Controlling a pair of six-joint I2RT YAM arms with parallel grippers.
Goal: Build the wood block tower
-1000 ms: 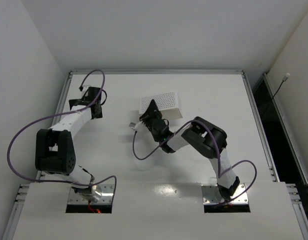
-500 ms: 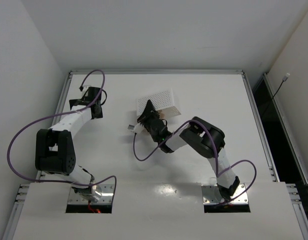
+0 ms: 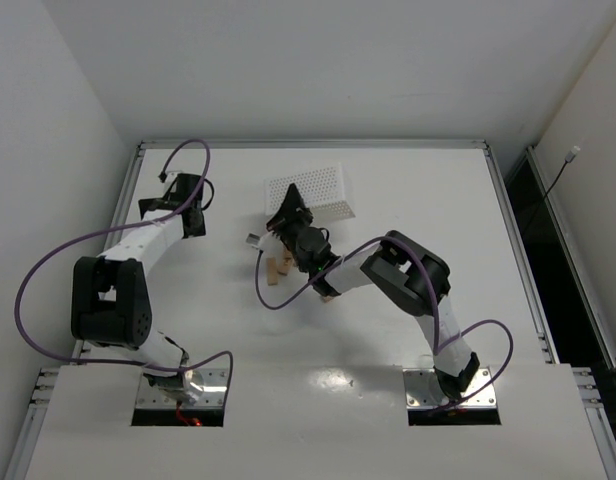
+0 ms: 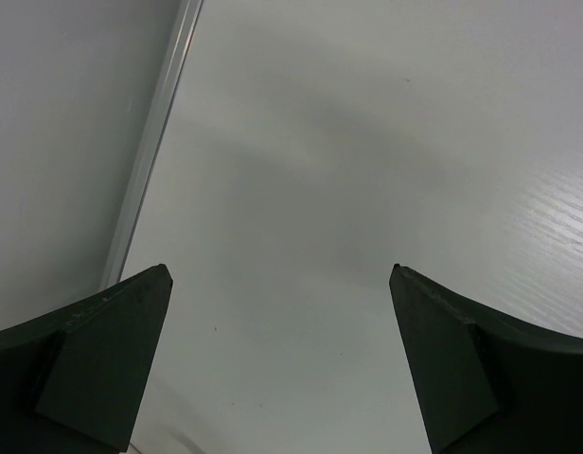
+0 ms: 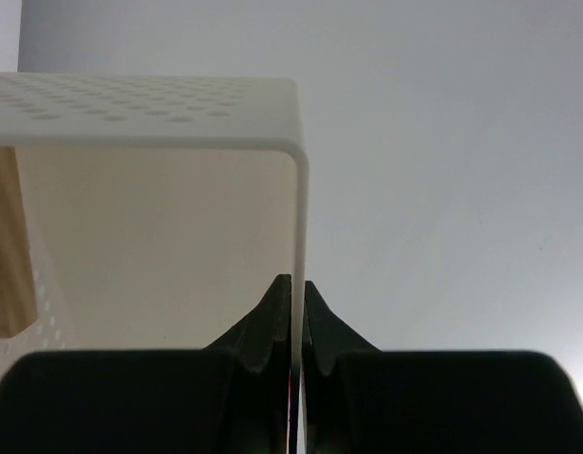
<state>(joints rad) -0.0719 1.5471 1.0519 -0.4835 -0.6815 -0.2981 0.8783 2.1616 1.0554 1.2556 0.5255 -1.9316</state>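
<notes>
My right gripper is shut on the thin side wall of the white perforated tray, which it holds lifted and tipped. A few tan wood blocks lie loose on the table below the tray, and one more wood block lies beside the right forearm. One wood block still shows inside the tray at the left edge of the right wrist view. No tower stands anywhere in view. My left gripper is open over bare table at the far left, with nothing between its fingers.
A metal rail runs along the table's left edge close to the left gripper. Purple cables loop from both arms over the table. White walls close in the back and both sides.
The right gripper has swung the tray up and to the left, tipping it. Wood blocks that were hidden in it have spilled onto the table. The left arm has not moved.
</notes>
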